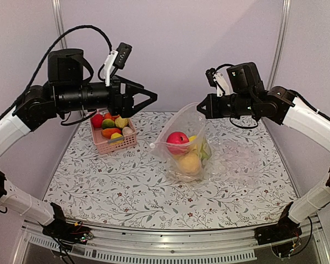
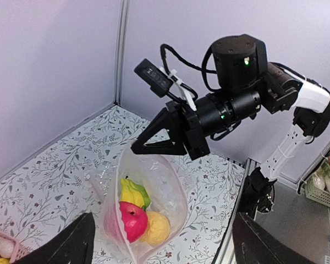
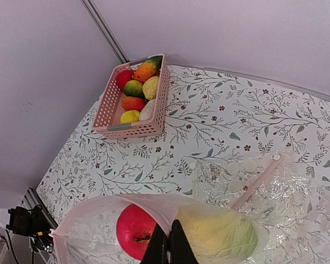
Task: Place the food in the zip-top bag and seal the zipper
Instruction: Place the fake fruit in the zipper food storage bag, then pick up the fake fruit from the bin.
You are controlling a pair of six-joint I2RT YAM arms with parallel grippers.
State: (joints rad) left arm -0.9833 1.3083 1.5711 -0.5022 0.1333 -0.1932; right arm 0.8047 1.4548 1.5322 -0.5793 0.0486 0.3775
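Filling is the step in hand. The right claw (image 1: 201, 108) is pinched tight on the rim of the bag (image 1: 190, 118), holding its mouth up near the table's centre. An apple (image 1: 177, 140) and yellow fruit (image 1: 190, 163) sit inside. More food (image 1: 111, 132) waits in the basket (image 1: 114, 146), at ten o'clock from the bag. The left claw (image 1: 152, 97) hangs spread and empty high between the basket and the bag. Next, I judge, it should descend, grip a piece and carry it toward four o'clock into the mouth. The zipper (image 3: 107, 201) is not yet pressed together.

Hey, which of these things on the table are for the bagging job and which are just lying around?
For the job: held bag, fruit inside it, unbagged fruit.
Lying about: pink basket, flat spare bag.
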